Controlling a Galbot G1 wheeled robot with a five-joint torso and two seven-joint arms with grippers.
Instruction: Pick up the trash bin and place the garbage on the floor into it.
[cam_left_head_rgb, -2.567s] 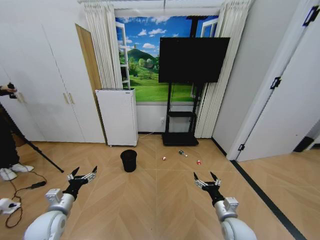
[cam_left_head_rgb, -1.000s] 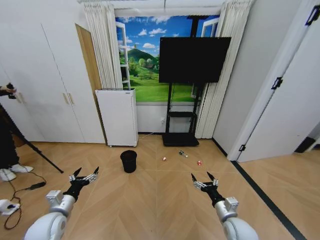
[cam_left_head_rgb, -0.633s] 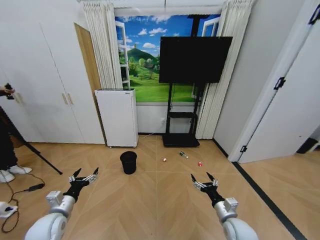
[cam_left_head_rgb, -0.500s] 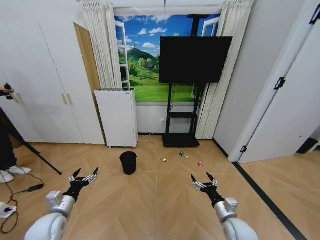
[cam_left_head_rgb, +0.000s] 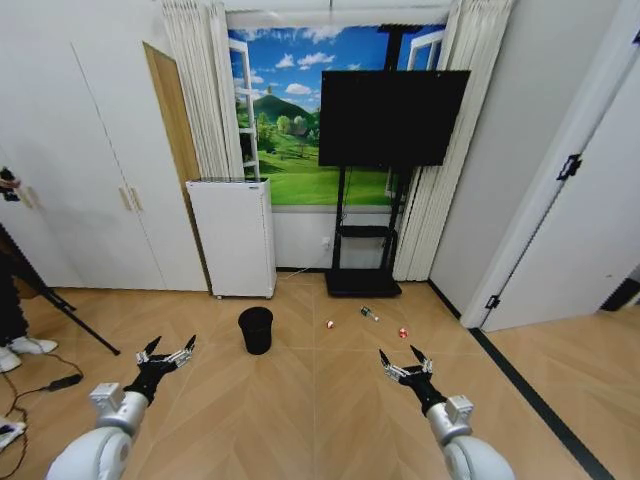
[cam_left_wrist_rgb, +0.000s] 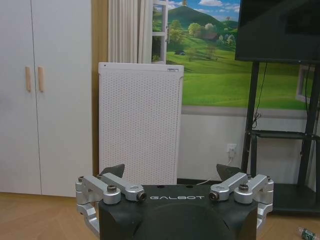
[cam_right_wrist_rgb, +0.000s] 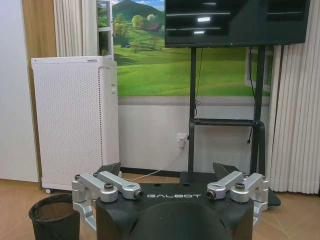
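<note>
The trash bin, small, round and black, stands upright on the wood floor ahead, in front of a white appliance; the right wrist view shows it low at the side. The garbage lies to its right: a red-and-white piece, a small bottle and a second red piece. The bottle's end also shows in the left wrist view. My left gripper and right gripper hover open and empty, well short of the bin and the garbage. Their jaws are spread wide in both wrist views.
A tall white perforated appliance stands against the wall behind the bin. A TV on a black stand is beside it. A tripod leg and cables lie at the left. A door is on the right.
The whole head view has shifted a little, so the camera has moved; the bin and garbage lie where they were. Both grippers stay open in the same pose.
</note>
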